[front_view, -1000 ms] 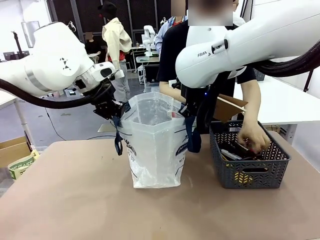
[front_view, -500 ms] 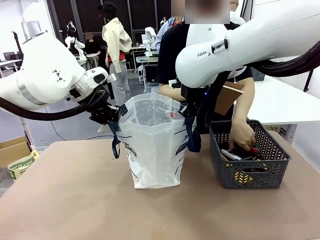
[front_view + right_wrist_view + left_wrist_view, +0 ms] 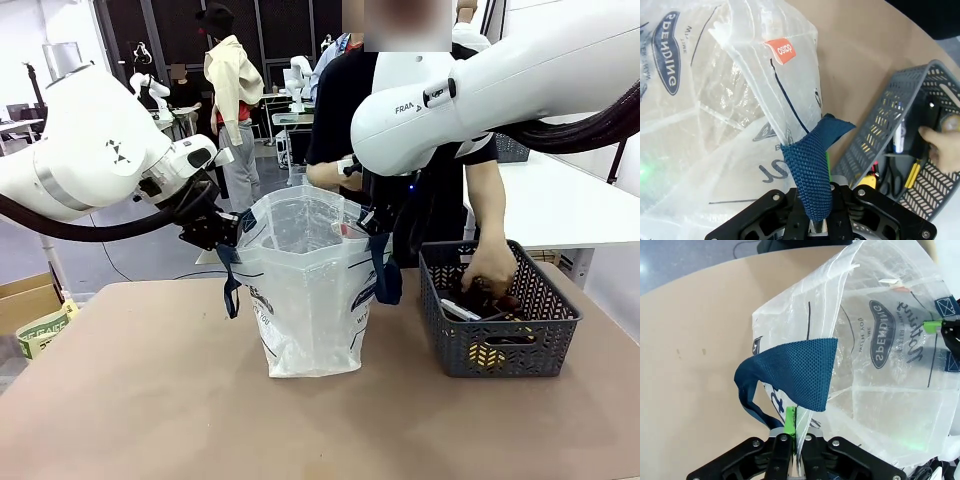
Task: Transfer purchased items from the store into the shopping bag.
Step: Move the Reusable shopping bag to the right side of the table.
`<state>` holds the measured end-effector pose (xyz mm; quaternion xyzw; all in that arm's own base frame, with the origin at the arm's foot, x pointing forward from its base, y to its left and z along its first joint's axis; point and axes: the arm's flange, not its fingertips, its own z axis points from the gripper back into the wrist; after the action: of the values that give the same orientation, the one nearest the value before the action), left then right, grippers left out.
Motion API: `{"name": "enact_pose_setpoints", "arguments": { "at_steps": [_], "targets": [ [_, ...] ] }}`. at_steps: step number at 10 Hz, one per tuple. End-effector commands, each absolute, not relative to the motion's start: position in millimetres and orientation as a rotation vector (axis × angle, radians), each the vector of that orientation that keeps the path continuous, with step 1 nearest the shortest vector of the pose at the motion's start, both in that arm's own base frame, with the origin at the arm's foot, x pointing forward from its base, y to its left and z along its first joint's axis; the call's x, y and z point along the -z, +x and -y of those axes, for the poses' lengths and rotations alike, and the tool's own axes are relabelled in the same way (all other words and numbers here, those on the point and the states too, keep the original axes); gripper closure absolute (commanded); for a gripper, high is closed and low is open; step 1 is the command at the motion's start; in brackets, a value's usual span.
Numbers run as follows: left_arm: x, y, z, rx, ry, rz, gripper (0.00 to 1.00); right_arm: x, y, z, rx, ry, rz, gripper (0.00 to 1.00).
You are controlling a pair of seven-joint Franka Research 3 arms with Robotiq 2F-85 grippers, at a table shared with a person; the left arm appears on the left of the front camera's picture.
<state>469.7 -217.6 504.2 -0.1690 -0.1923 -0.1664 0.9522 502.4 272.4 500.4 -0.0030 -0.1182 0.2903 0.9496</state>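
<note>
The clear shopping bag (image 3: 310, 290) stands upright at mid-table with its mouth held wide. My left gripper (image 3: 222, 232) is shut on the bag's left rim beside the navy handle (image 3: 790, 372), as the left wrist view shows (image 3: 796, 432). My right gripper (image 3: 378, 222) is shut on the right rim and navy handle (image 3: 812, 165). To the bag's right stands the dark grey basket (image 3: 500, 350), with yellow pieces (image 3: 914, 172) and other small items inside. The person's hand (image 3: 490, 272) reaches into the basket. The flat brown item the person held up is out of view.
The person stands behind the bag, with the other forearm (image 3: 328, 175) just above its back rim. A red tag (image 3: 781, 50) hangs on the bag's rim. A cardboard box (image 3: 28, 300) sits on the floor at the left.
My left gripper drew the bag's left rim outward, then held still. The flat brown item the person held up has dropped out of sight. The hand in the basket shifted a little.
</note>
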Motion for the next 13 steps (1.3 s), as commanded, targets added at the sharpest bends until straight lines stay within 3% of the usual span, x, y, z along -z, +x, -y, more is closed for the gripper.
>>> {"name": "enact_pose_setpoints", "arguments": {
  "at_steps": [1,13],
  "targets": [
    [-503.9,469.8,217.2,0.326,-0.345,0.391,1.0,-499.4,502.4,-271.8,-0.589,-0.007,0.239,1.0],
    [-503.9,469.8,217.2,0.326,-0.345,0.391,1.0,-502.5,499.8,-270.2,-0.587,-0.022,0.247,1.0]
  ]
}}
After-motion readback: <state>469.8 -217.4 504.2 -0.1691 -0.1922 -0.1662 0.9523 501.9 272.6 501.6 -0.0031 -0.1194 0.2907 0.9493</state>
